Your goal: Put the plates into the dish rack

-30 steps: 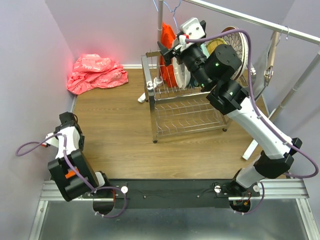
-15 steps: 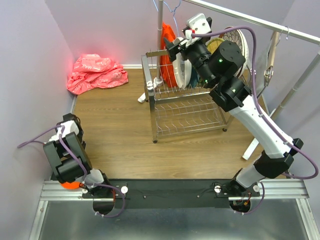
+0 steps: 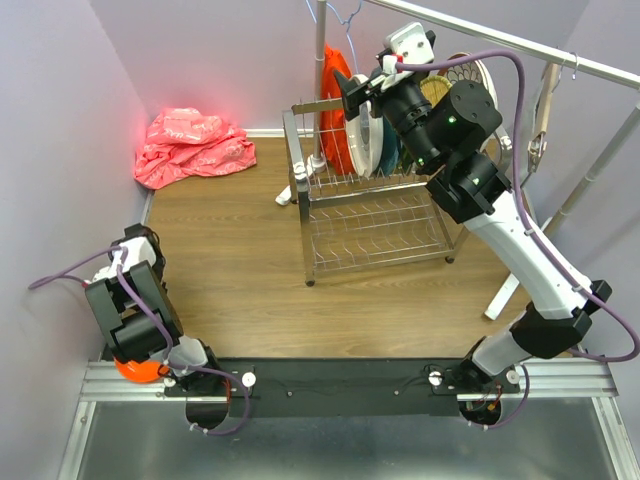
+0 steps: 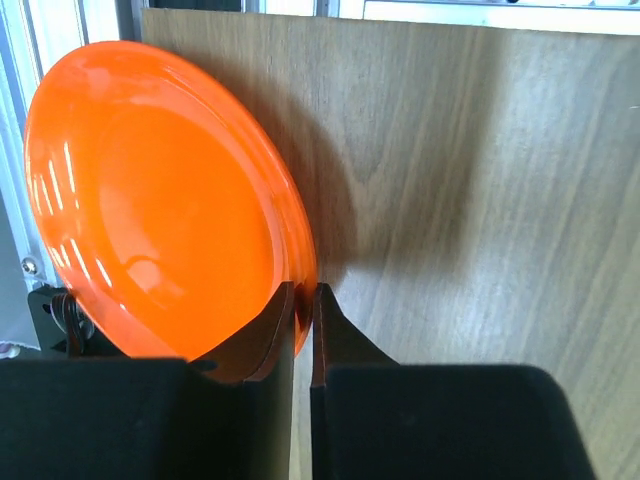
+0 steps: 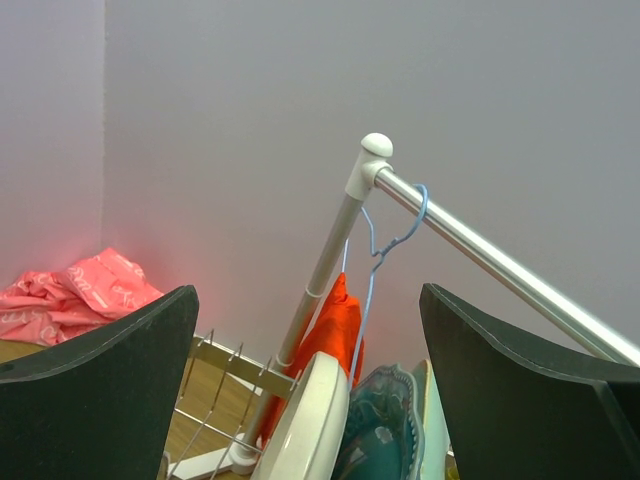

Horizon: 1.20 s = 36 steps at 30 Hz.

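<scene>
Jaws, left gripper: narrow, pinched on the rim of the orange plate, one finger on each face at its lower right edge.
Jaws, right gripper: wide, holding nothing.

Orange plate: lower left of the top view, under the left arm at the near edge of the table, well apart from the rack. In the left wrist view it fills the upper left, tilted on edge, with bare wood to its right. Whether it is off the table cannot be told.

Rack: upper middle of the top view. Its upper tier holds several plates standing on edge, among them a white plate and a teal plate. Free tines show on the lower tier. The right gripper hovers just above the stacked rims, which lie below and between its fingers, untouched.

Other items: rail with blue hanger above the rack; red cloth at upper left of the top view.

Step in hand, as judged: pick-up of the orange plate by the left arm, with the grip made or nearly so.

Next move calls for:
- lifting the plate clear;
- carrying it up and right across the frame to the rack;
- holding it on edge, in line with the tines;
- lowering it into a free slot.

The right arm fills the space over the rack and would likely need to give way. A pinch this thin on the rim may let the plate swing.
</scene>
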### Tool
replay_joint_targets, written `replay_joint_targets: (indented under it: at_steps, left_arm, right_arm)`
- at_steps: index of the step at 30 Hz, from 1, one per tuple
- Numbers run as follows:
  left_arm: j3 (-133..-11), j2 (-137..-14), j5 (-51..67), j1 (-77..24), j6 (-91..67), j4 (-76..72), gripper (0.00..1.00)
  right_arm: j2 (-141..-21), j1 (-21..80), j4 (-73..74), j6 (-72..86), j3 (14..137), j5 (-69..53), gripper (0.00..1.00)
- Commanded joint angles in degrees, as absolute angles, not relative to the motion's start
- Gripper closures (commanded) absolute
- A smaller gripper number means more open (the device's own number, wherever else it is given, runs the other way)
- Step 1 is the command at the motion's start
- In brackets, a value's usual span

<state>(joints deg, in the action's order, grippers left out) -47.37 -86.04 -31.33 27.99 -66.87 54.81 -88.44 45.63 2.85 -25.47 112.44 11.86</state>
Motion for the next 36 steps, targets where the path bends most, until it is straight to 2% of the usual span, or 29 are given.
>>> replay_joint_targets:
  at_steps: [1,3,20,26,31,36]
  left_arm:
    - [-50.5,-84.0,-32.4,27.0,-68.5,56.2,0.96]
    - [-51.9,-82.4,-31.6,26.3,-68.1,56.8,1.00]
    - [-73.4,-74.4,-18.2,9.8,-69.9,57.5,1.00]
    - [-76.6,-70.8,-11.5,6.6,-62.3,48.4,1.00]
    - [-74.2,-63.8,-5.6,6.0,-54.4,34.6,1.00]
    - [-76.1,-60.6,3.1,5.9,-45.5,26.6,1.00]
  right_arm:
    - [-86.7,45.1,2.2,-24.6,114.0,10.8,0.00]
    - [-86.7,45.0,2.1,-24.3,114.1,10.7,0.00]
    - [-84.2,45.1,2.2,-22.8,111.5,7.7,0.00]
    - [-82.7,45.1,3.2,-21.0,109.6,2.2,0.00]
    - [-82.4,45.1,7.2,-19.1,109.7,-5.0,0.01]
    - [-83.6,45.1,9.8,-17.7,110.6,-6.9,0.01]
